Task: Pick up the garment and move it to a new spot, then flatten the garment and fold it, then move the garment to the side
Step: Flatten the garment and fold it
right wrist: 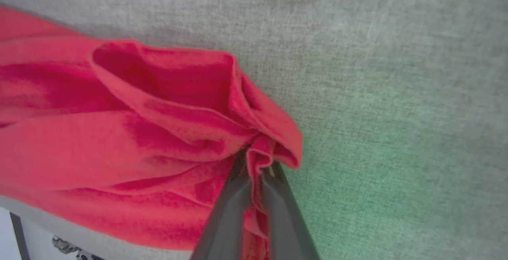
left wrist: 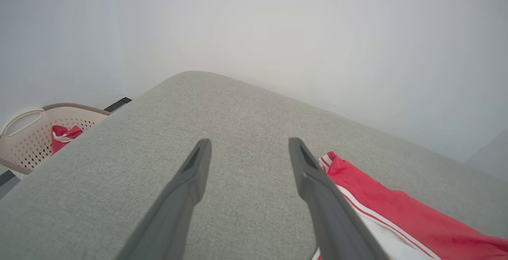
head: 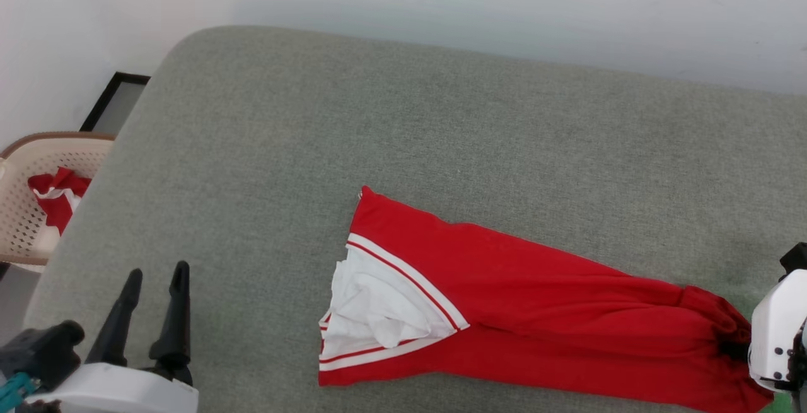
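Your right gripper [right wrist: 256, 164] is clamped on a bunched red fold at the right end of the garment [head: 536, 318], with cloth pinched between both fingers. The garment lies stretched along the near part of the grey cushion [head: 441, 116], white sleeve toward the left. Your left gripper [head: 157, 269] hovers over bare cushion well left of the garment, jaws wide apart, holding nothing. A beige basket [head: 25, 167] stands off the cushion's left edge.

On the cushion [head: 441, 135], near right, the garment [head: 536, 331] — off its left edge a basket [head: 25, 211], cloth [head: 57, 202] inside.
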`<state>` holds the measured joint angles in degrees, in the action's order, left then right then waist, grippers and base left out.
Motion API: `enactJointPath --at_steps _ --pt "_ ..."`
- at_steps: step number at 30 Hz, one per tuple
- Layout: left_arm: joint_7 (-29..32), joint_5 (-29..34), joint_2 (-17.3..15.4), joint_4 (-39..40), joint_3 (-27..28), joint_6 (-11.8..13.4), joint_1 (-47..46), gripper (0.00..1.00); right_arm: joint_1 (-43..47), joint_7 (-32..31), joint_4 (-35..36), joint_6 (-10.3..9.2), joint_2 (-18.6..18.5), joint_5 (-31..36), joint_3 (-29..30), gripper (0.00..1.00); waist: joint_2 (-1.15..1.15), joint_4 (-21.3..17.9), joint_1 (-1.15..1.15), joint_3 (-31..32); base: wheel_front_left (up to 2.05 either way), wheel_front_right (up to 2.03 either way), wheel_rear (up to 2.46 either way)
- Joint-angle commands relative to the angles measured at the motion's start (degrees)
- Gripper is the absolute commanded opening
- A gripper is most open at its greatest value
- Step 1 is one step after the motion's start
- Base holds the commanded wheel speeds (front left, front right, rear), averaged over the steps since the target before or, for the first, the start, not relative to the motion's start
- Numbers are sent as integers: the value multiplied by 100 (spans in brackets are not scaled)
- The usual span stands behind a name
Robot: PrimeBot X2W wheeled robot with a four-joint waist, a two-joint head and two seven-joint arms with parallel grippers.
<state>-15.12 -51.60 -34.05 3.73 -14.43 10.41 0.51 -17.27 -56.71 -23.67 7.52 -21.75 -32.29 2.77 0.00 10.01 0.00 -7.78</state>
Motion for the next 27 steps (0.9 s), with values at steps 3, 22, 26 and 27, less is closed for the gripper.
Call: enactJointPath --at_steps 3,22,26,27 --pt "3 195 205 29 243 -144 103 100 -11 -51 -144 -7 72 -121 -113 0 0 13 0 8 0 0 0" --pt "3 828 955 -68 990 -803 517 100 -590 250 -833 -9 -991 676 709 0 0 -123 0 216 0 0 0" --pt "3 853 1039 -163 1035 -860 593 100 -664 256 -960 -9 -981 759 705 0 0 -204 0 312 0 0 0" --pt "3 855 1052 -168 1052 -881 603 100 -663 241 -952 -9 -966 751 685 0 0 -224 0 338 0 0 0"
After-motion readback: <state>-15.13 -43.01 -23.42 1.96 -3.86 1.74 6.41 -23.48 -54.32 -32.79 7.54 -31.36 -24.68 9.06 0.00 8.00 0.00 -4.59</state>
